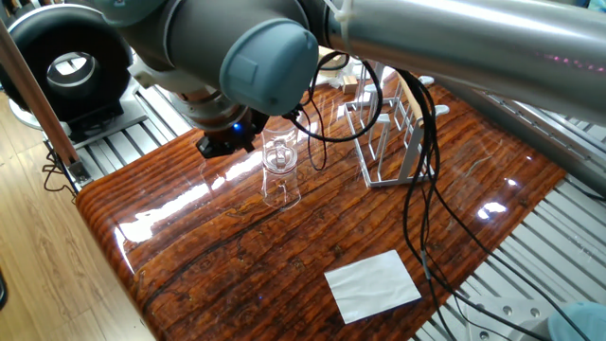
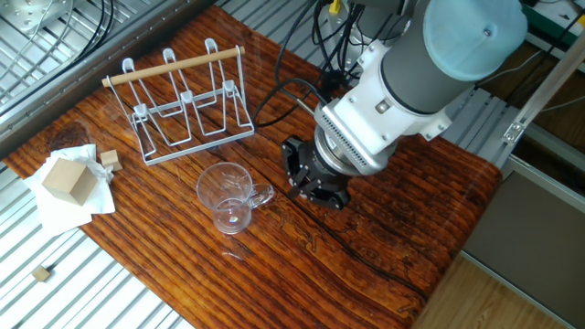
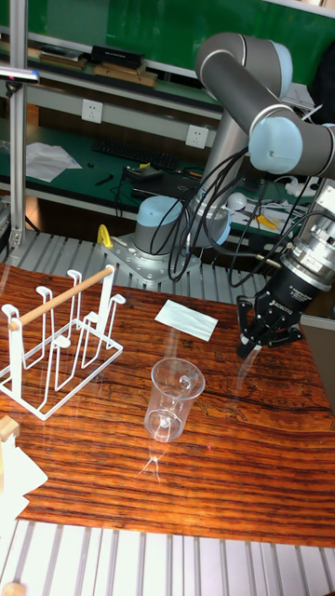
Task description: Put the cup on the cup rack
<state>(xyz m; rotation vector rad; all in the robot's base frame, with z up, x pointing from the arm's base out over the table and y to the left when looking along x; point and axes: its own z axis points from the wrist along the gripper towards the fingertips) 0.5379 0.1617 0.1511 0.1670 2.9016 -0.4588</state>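
Note:
The cup (image 1: 280,172) (image 2: 228,197) (image 3: 171,398) is clear glass with a small side handle and stands alone on the wooden table. The cup rack (image 1: 390,128) (image 2: 181,111) (image 3: 58,341), white-grey wire with a light wooden rod across the top, stands apart from it with bare pegs. My gripper (image 1: 223,144) (image 2: 313,181) (image 3: 252,341) hovers well above the table beside the cup, on the side away from the rack. It does not touch the cup. Its black fingers are closed, with nothing between them.
A white paper sheet (image 1: 372,284) (image 3: 186,318) lies on the table. A wooden block (image 2: 69,179) rests on crumpled paper past the rack, with smaller blocks (image 2: 110,157) near it. Black cables (image 1: 428,189) hang over the rack side. A round black device (image 1: 66,66) sits off the table.

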